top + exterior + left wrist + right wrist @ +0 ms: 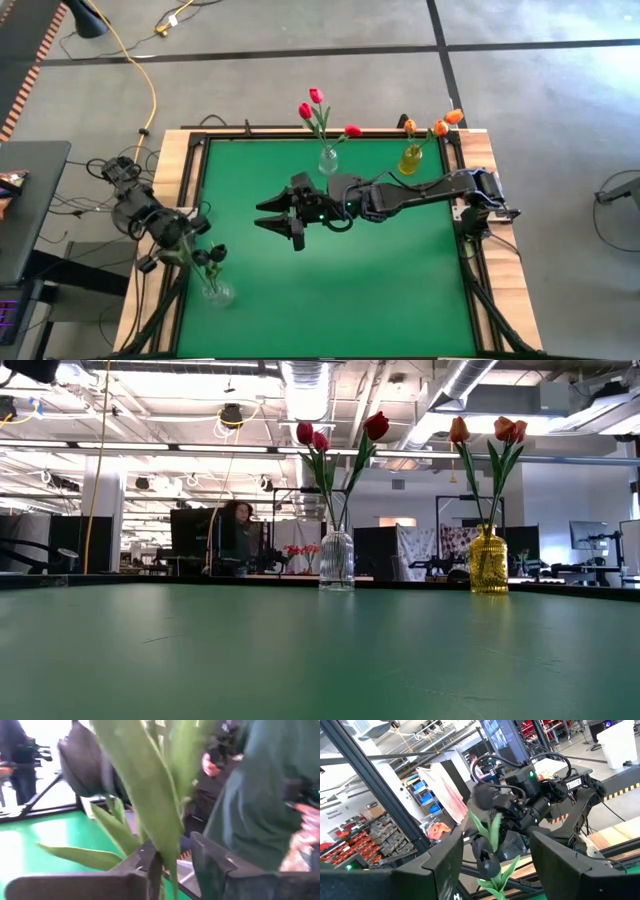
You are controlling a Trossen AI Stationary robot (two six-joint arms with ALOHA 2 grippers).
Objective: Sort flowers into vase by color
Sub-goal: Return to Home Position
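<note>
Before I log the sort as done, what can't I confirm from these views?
- Clear glass vase by the left arm: outside the low view; too small in the high view to count its dark tulips.
- Left tool, left wrist view: slightly open around a stem, but blur and green leaves hide whether the stem touches it.
- Right tool: open over the green table; missing from the low view, so that view can't show its height.
</note>
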